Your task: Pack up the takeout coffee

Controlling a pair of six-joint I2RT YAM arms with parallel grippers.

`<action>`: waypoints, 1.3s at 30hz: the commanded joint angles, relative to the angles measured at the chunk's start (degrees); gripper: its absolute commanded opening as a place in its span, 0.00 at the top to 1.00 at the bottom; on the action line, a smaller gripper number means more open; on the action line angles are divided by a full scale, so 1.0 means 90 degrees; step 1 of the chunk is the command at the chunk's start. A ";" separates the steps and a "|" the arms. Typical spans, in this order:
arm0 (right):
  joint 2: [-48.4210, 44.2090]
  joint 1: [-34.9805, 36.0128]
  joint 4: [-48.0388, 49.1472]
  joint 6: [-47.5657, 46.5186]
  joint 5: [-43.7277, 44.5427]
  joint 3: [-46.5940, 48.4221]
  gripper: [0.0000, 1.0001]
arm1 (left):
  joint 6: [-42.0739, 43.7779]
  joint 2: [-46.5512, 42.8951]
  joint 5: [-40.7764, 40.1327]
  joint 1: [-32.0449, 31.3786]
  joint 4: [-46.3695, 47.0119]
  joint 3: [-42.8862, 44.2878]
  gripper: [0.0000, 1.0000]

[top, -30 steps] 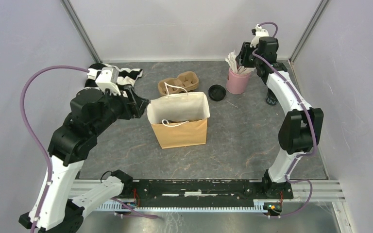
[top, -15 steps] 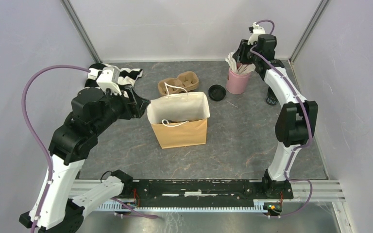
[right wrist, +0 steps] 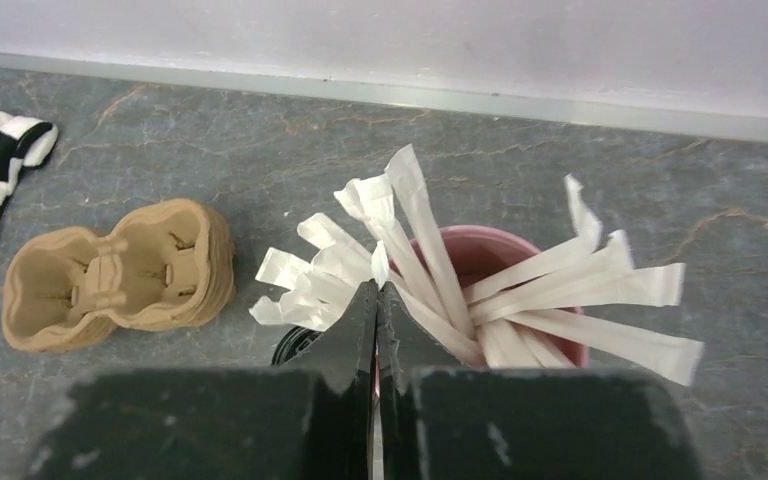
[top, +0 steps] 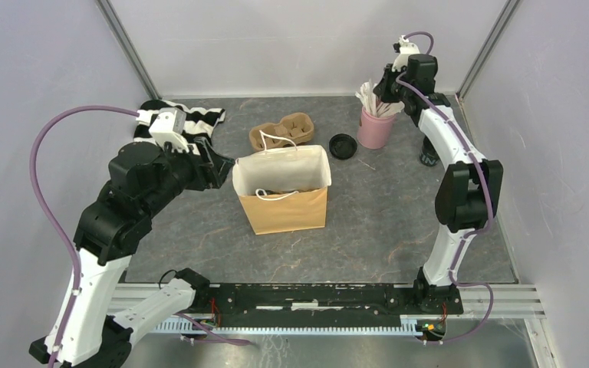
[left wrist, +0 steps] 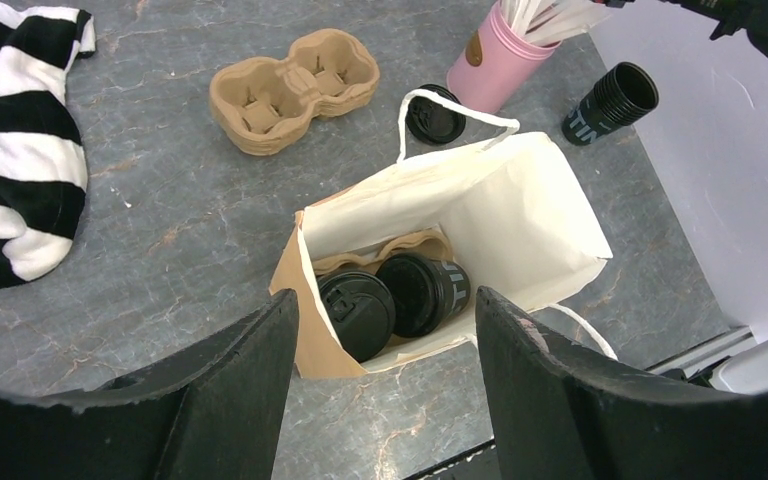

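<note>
Two black takeout coffee cups stand inside the open paper bag (left wrist: 520,215), one lidded (left wrist: 357,312) and one with pale lettering (left wrist: 423,293); the top view hides them inside the bag (top: 282,201). My left gripper (left wrist: 385,296) hovers open just left of the bag (top: 218,165), holding nothing. My right gripper (top: 380,93) is at the back, over the pink cup (top: 374,130). Its jaws are shut (right wrist: 377,285) on the tip of one white stick (right wrist: 405,215) that stands in that cup (right wrist: 490,238).
A brown pulp carrier tray (top: 282,130) lies behind the bag. A loose black lid (top: 342,146) sits left of the pink cup. A stack of black cups (left wrist: 610,102) lies by the right wall. A striped cloth (top: 199,121) is at the back left.
The right gripper has closed over the white sticks in the pink cup after a slight shift of the arm. The left arm has stayed where it was.
</note>
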 commanded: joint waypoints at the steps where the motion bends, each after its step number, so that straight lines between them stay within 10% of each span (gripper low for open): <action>1: -0.0630 -0.0087 0.0109 -0.0167 0.0248 0.0552 1.00 | -0.0198 -0.0036 0.0002 -0.0002 0.0122 -0.0090 0.29; 13: -0.2230 -0.0156 0.0514 0.0179 -0.0024 0.0908 1.00 | -0.0120 0.0026 -0.0199 -0.0006 0.0257 0.0029 0.28; 19: -0.3906 -0.0119 0.3453 0.2643 -0.2615 -0.1041 1.00 | -0.0159 0.0021 -0.0562 -0.0001 0.0774 -0.0196 0.26; 27: -0.4565 0.0823 0.3933 0.3987 -0.4386 -0.1026 1.00 | -0.0206 0.0380 -0.0902 -0.0003 0.1685 -0.0402 0.25; 39: -0.4012 0.2624 0.2933 0.2630 -0.3847 -0.0946 1.00 | -0.0292 0.0763 -0.0554 -0.0001 0.2134 -0.0426 0.26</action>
